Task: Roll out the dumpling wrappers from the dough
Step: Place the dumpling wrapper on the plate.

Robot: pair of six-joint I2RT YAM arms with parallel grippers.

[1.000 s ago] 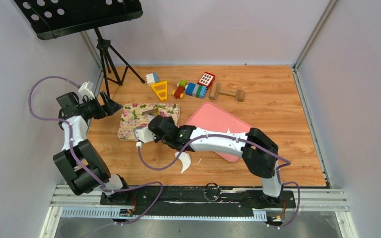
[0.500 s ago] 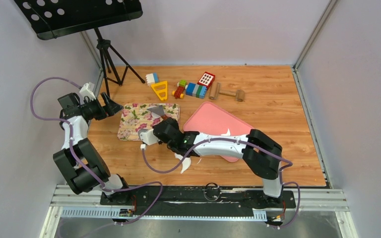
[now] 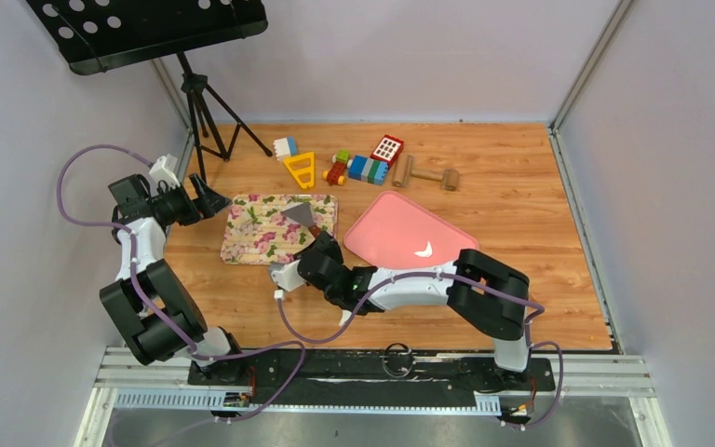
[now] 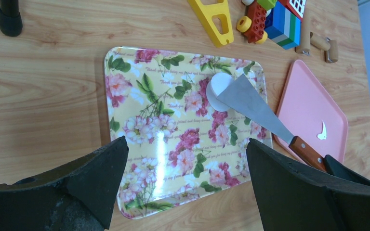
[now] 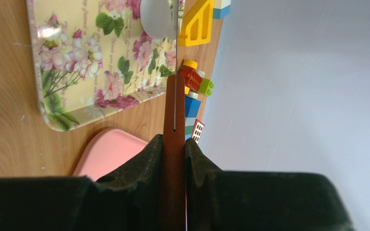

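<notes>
The scene is evenly and brightly lit from above; only soft shadows are cast on the desk (image 3: 521,186). A glare streak is seen on the floral tray (image 4: 160,144). The left fingers (image 4: 289,192) are rendered dark and blurred.

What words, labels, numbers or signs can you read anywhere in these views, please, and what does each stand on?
Floral tray: faint lines of cursive script run across the flower pattern, too small and blurred to quote.
Red and white toy block: a grid of white squares, with no legible characters.
No other text, brand or number shows in any view.
</notes>
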